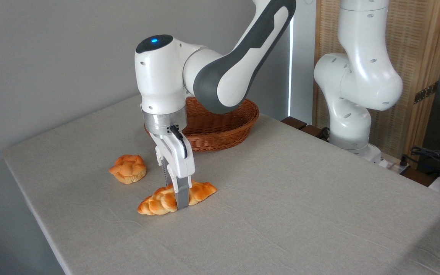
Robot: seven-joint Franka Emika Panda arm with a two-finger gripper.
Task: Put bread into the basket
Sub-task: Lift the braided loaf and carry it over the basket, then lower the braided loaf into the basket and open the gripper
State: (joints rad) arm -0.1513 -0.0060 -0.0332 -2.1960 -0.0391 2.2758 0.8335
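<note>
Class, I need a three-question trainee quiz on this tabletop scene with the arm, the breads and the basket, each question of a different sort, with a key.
1. True or false: the long braided golden-orange loaf already lies in the oval reddish-brown wicker basket.
2. The end effector straddles the loaf at its: A) middle B) left tip C) right tip.
3. Fill in: the small round knotted bun sits on the ___.

Key: 1 false, it lies on the grey table; 2 A; 3 table.
</note>
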